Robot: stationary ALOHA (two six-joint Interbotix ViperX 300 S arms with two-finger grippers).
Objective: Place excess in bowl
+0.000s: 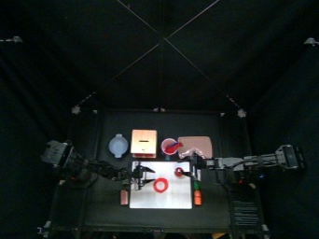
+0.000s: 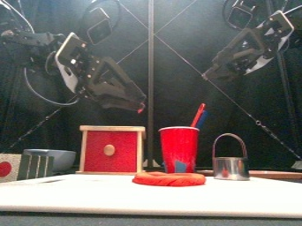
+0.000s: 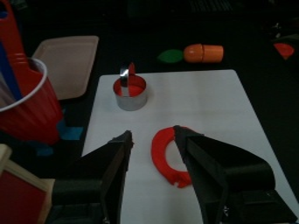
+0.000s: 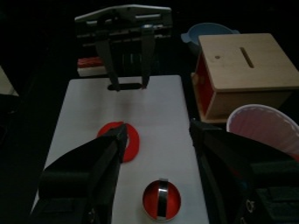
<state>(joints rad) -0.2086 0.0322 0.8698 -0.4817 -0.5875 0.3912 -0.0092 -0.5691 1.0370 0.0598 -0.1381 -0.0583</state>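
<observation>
Red ring of excess (image 3: 167,156) lay flat mid-board; looked soft, light, floppy, so pinch across the band; left gripper (image 3: 155,156) wide over it, right gripper (image 4: 156,149) wide, empty.

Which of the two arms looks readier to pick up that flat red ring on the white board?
Probably the left: the left gripper hangs open directly over the flat red ring, while the right gripper hangs further off, also open.

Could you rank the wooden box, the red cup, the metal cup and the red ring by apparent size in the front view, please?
1. Wooden box
2. Red cup, nearly as tall but narrower
3. Metal cup
4. Red ring, low and flat; its nearness makes comparison with the metal cup unsure.
</observation>
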